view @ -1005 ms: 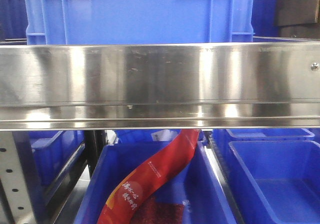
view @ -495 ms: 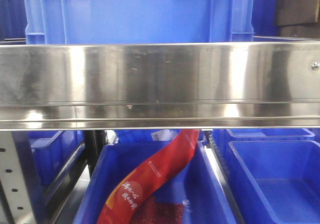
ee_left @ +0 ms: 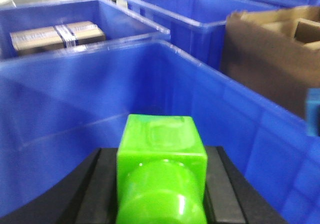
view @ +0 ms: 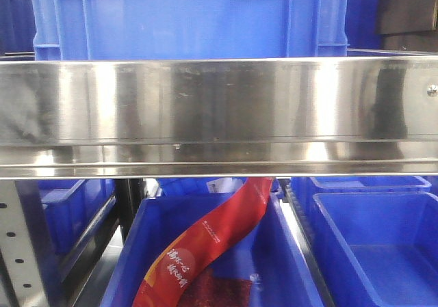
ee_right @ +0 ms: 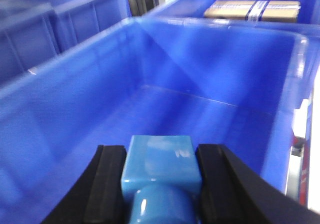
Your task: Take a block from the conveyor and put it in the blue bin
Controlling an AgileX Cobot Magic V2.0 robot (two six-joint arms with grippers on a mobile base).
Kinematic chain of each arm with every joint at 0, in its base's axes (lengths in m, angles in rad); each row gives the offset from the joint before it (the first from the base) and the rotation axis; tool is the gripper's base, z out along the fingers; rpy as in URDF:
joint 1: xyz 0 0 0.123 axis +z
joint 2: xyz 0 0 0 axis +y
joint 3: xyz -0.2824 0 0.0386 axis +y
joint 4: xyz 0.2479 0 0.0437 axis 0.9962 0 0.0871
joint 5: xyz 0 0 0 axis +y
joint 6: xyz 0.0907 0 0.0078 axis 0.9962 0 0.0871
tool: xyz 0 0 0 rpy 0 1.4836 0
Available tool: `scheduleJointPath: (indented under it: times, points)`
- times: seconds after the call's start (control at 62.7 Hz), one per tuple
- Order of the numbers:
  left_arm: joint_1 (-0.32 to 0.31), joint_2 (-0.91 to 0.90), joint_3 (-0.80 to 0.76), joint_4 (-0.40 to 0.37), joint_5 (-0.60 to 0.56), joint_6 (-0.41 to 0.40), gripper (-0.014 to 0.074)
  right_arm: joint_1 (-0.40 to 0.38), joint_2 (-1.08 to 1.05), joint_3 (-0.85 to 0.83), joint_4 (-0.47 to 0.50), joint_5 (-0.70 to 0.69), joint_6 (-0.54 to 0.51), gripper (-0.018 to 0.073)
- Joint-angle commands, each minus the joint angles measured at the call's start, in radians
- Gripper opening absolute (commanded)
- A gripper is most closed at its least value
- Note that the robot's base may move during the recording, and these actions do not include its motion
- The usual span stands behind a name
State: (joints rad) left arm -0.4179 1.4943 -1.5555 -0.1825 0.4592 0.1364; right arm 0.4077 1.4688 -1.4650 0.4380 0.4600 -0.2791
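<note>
In the left wrist view my left gripper [ee_left: 161,159] is shut on a bright green block [ee_left: 161,146], its black fingers [ee_left: 102,184] pressed against both sides. It hangs over the inside of a blue bin [ee_left: 75,99]. In the right wrist view my right gripper [ee_right: 160,159] is shut on a light blue block [ee_right: 159,164], held above the floor of a blue bin [ee_right: 200,69]. The conveyor is out of view.
A brown cardboard box [ee_left: 272,49] stands right of the left arm's bin. Neighbouring bins hold taped packages [ee_left: 55,34] [ee_right: 252,10]. In the front view, a steel beam [view: 219,115] spans the frame, a blue crate [view: 191,16] above it and a red bag [view: 205,245] in a bin below.
</note>
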Motion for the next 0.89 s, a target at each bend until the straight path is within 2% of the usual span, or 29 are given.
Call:
scheduleJointPath:
  times: [0.0, 0.16, 0.367, 0.463, 0.542, 0.638, 0.718, 0.798, 0.878]
  points:
    - [-0.008, 0.011, -0.013, -0.015, -0.032, 0.003, -0.0111, 0.014, 0.030, -0.021, 0.003, -0.054, -0.072, -0.0167]
    - [-0.008, 0.037, -0.013, -0.015, -0.038, 0.003, -0.0111, 0.032, 0.072, -0.021, 0.003, -0.128, -0.097, -0.0167]
    - [-0.008, 0.048, -0.013, -0.014, -0.037, 0.003, -0.0109, 0.032, 0.084, -0.021, -0.008, -0.156, -0.097, -0.0151]
    - [-0.008, 0.051, -0.013, 0.003, -0.037, 0.003, -0.0035, 0.032, 0.084, -0.021, -0.010, -0.161, -0.097, -0.0040]
    - [-0.008, 0.055, -0.013, 0.008, -0.035, 0.003, 0.0106, 0.032, 0.084, -0.021, -0.010, -0.161, -0.097, 0.0113]
    - [-0.008, 0.057, -0.013, 0.008, -0.028, 0.003, 0.0288, 0.032, 0.084, -0.021, -0.010, -0.161, -0.097, 0.0354]
    - [-0.008, 0.057, -0.013, 0.008, -0.028, 0.003, 0.0428, 0.032, 0.084, -0.021, -0.010, -0.161, -0.097, 0.0476]
    - [-0.008, 0.057, -0.013, 0.008, -0.026, 0.003, 0.0478, 0.032, 0.084, -0.021, -0.010, -0.161, -0.097, 0.0525]
    - [-0.008, 0.057, -0.013, 0.008, -0.019, 0.003, 0.0475, 0.032, 0.084, -0.021, -0.010, -0.161, -0.097, 0.0516]
